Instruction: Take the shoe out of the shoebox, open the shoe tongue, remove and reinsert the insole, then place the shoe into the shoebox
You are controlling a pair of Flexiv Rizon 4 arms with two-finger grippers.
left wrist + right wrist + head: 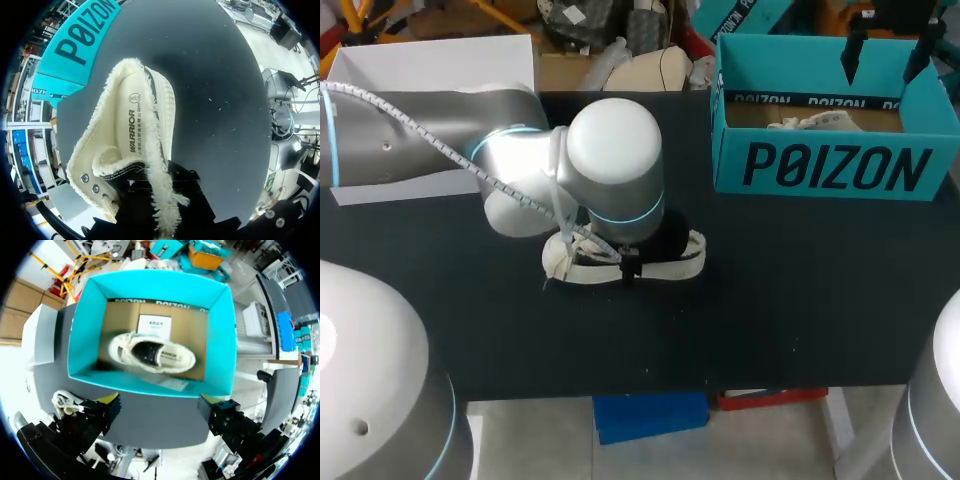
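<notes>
Sees the left claw [150, 200] closed, down at the mouth of the shoe [130, 145] on the bench [770, 300]; sees the right claw [160, 405] spread wide, empty, above the box [150, 290]. Seems the tongue-and-insole step: calls next for pinching the insole [131, 125] edge and lifting. Finds a 2nd shoe [152, 354] lying in the box.

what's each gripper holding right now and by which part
The right gripper is open above the teal shoebox, holding nothing. The left gripper is down at the white shoe on the table; whether it grips it cannot be told.
</notes>
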